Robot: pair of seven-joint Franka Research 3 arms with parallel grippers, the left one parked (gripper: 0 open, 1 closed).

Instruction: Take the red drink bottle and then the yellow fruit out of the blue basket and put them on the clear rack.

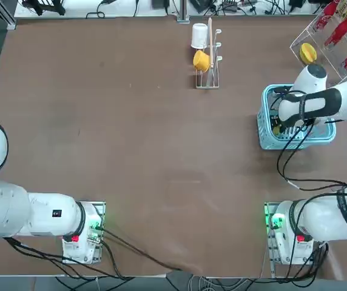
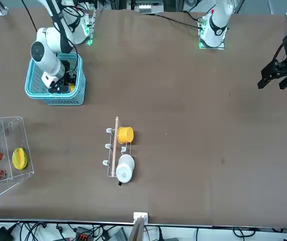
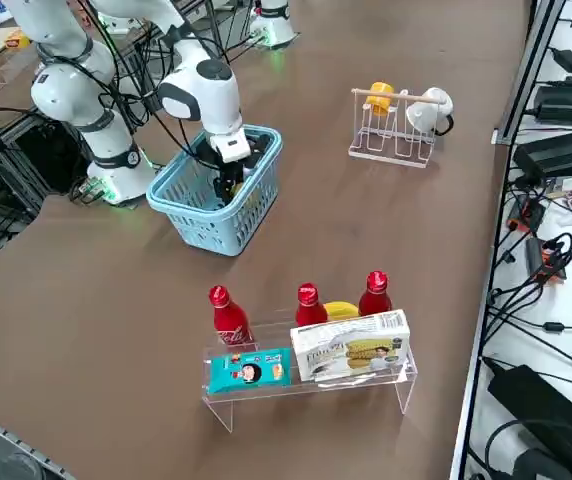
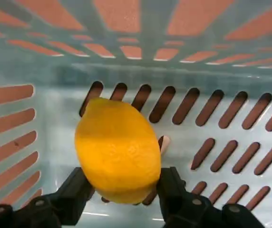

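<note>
The blue basket [image 1: 263, 132] [image 2: 58, 99] [image 3: 206, 228] stands at the table's right side. My right gripper [image 4: 121, 183] [image 3: 232, 183] reaches down inside it. Its two black fingers [image 4: 76, 187] press against both sides of the yellow fruit [image 4: 118, 149], a small lemon-like fruit lying on the slotted basket floor. A bit of that yellow shows under the hand [image 1: 276, 129]. The clear rack [image 3: 306, 388] [image 2: 8, 125] [image 1: 337, 33] holds three red drink bottles [image 3: 309, 303] and a larger oval yellow fruit [image 2: 19, 157]. I see no red bottle in the basket.
A wire cup stand [image 1: 207, 76] at the table's far middle carries a yellow-orange cup [image 1: 201, 60] and a white cup [image 1: 199, 35]. The rack's lower shelf holds a blue packet [image 3: 249, 370] and a white box [image 3: 351, 345]. Cables trail from my right arm beside the basket.
</note>
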